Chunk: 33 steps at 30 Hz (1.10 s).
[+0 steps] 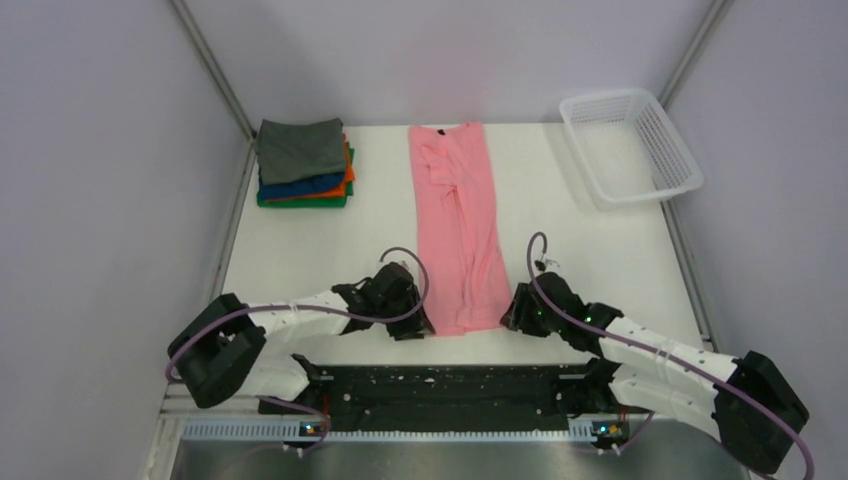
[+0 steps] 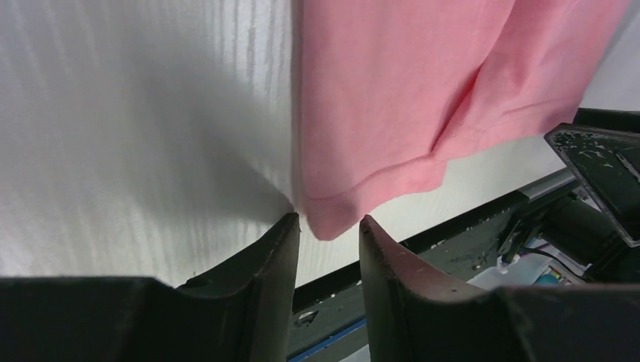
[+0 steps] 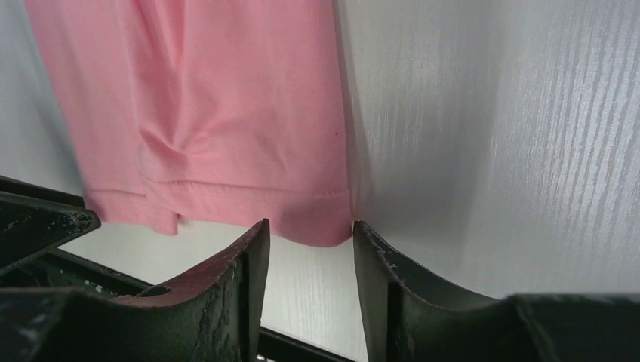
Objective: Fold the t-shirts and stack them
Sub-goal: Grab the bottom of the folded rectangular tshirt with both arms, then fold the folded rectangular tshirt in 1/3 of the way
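l gripper vs pink t-shirt corner: contact unclear

The top camera looks down from above and behind the arm bases, at the frame's bottom. Each wrist camera sits low and close, facing past its own fingers at the pink t-shirt hem, which all views share.

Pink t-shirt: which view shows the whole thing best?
Top external: the pink t-shirt lies full length, collar far, hem near. Left wrist shows only its lower part, near left hem corner at the open jaws; right wrist only the lower part, near right corner at the jaws.
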Motion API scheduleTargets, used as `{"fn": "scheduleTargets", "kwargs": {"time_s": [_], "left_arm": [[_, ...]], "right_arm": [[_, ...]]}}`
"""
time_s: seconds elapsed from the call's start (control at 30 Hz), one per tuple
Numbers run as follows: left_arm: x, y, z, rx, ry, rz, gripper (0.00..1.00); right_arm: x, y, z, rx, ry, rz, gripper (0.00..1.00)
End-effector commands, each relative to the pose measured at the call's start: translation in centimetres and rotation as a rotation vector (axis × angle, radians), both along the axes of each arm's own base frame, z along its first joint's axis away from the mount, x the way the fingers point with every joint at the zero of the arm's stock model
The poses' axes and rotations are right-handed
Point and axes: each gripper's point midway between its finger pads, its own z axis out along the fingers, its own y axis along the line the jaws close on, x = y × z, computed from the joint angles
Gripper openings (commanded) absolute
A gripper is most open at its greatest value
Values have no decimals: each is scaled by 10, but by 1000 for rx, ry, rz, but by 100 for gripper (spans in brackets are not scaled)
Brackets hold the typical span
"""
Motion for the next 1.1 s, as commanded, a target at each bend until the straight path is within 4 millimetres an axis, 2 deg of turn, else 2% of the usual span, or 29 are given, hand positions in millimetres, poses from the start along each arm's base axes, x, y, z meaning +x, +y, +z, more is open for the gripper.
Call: {"fn": "scheduleTargets", "kwargs": {"time_s": [0.0,0.03,0.07,0.1,0.13,0.2,0.27,0.4,0.5,0.57,0.7,0.83,1.07], "left_arm": [[6,-12,-5,-15,3,-1,39],[6,-13,-7,-13,9,-4,32],[5,-14,-9,-8,22,-8,20],[4,-13,-12,-1,35,-10,4],[3,-13,-13,3,43,-14,0],[-2,-13,-15,8,56,-28,0],[-9,-6,-18,30,71,-36,0],[-35,6,-26,-3,131,-40,0],[-47,11,-25,-11,150,-49,0],[-45,4,-15,-59,120,-82,0],[-30,-29,20,-204,21,-161,0],[-7,-34,31,-133,-31,-175,0],[49,-50,64,-207,-139,-147,0]], "right_arm": [[-4,-5,-11,2,26,-22,43],[-4,-4,-12,7,28,-21,40],[-5,-3,-12,13,27,-16,36],[-5,-2,-11,19,25,-11,31],[-5,-1,-10,28,21,-3,24],[-9,3,-9,47,17,34,0],[-27,11,-8,99,66,114,0],[-66,11,-13,176,177,191,0],[-80,9,-5,222,186,211,0],[-82,10,5,253,162,228,0],[-67,20,26,316,77,213,0],[-36,25,50,290,-35,164,0],[20,28,85,196,-188,101,0]]}}
